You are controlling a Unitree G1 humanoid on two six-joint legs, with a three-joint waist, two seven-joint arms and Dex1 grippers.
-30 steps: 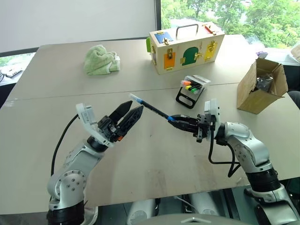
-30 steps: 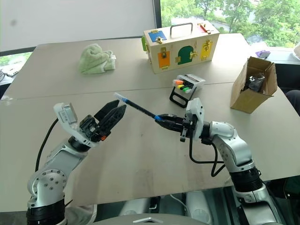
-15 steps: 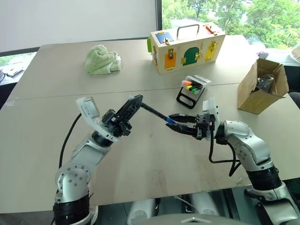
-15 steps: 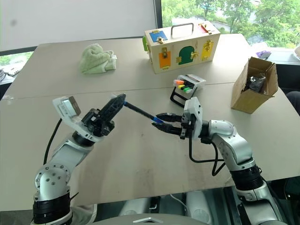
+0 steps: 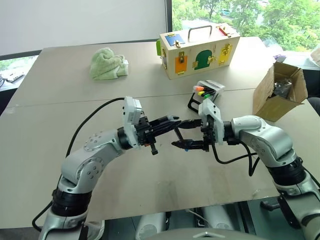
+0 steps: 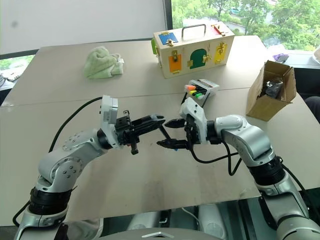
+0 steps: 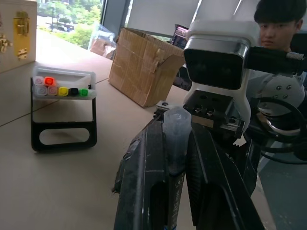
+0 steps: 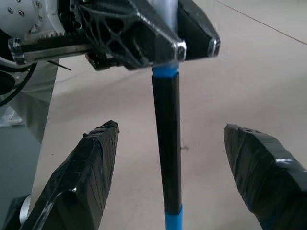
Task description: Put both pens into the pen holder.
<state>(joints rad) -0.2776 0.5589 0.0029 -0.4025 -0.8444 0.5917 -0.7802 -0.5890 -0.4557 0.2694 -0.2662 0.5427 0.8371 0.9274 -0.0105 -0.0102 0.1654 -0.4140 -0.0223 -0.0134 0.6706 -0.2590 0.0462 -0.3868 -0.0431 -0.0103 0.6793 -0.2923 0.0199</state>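
Two robot arms meet mid-air over a beige bench (image 5: 45,105). The left gripper (image 5: 169,121) has its jaws closed on the blue-tipped pen (image 8: 167,143), which hangs from it w/ its lower end between the right gripper's (image 5: 183,134) jaws — those stand wide apart, touching nothing. The pen holder (image 5: 204,96), holding coloured markers, sits on the bench just behind the right gripper. Farther back: a wooden box (image 5: 199,50) w/ coloured doors and a green cloth (image 5: 107,64); a cardboard box (image 5: 278,91) at right.
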